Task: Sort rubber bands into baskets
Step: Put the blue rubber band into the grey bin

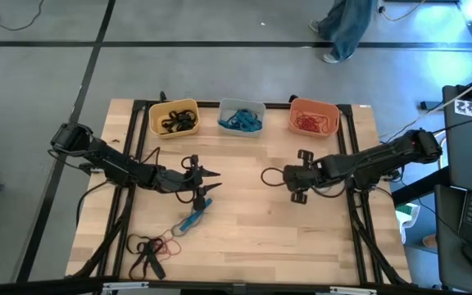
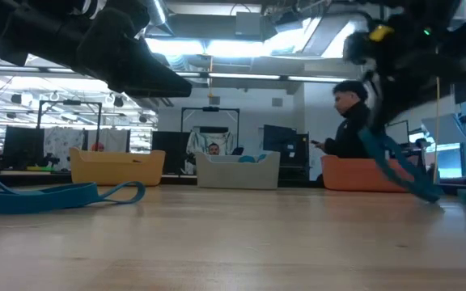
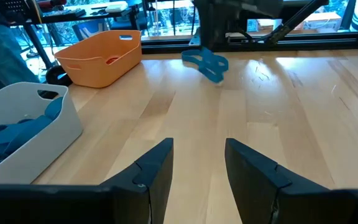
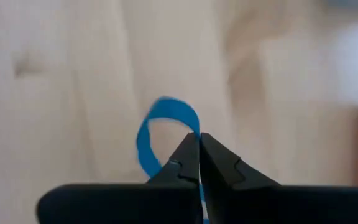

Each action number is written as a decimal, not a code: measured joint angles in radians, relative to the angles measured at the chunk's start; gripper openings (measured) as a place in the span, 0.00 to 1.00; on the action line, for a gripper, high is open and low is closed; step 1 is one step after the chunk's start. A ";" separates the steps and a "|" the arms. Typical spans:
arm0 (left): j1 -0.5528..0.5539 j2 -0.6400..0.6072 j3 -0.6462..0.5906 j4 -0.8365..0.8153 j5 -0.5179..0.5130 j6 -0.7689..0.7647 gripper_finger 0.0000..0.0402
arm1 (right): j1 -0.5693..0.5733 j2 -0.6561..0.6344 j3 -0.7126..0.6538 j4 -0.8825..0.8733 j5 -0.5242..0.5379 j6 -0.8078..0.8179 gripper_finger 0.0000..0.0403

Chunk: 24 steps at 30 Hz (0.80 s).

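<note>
Right pincer (image 4: pixel 199 144) clenched on a blue rubber band (image 4: pixel 160 127), loop hanging ahead of its tips above the table (image 1: pixel 244 221). Grey basket (image 1: pixel 242 117) with the blue bands lies beyond and leftward. Left pincer (image 3: pixel 197 158) released, idle, nearer the remaining pile.

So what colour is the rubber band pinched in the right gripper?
Blue. The right gripper is shut on the rubber band, clearest in the right wrist view.

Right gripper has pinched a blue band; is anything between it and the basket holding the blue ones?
Nothing visible. The right gripper holds a blue band over bare table; the grey basket sits beyond open wood.
</note>
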 joint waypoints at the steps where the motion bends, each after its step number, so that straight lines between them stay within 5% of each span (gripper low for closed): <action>1: 0.000 0.000 0.000 0.000 0.000 0.000 0.36 | 0.000 0.000 0.017 0.000 0.032 -0.004 0.02; 11: 0.000 0.000 0.000 0.000 0.000 0.005 0.36 | -0.007 0.000 0.118 0.139 0.267 -0.126 0.02; 24: 0.000 0.000 0.000 -0.001 0.000 0.025 0.36 | -0.223 0.002 0.121 0.522 0.205 -0.421 0.01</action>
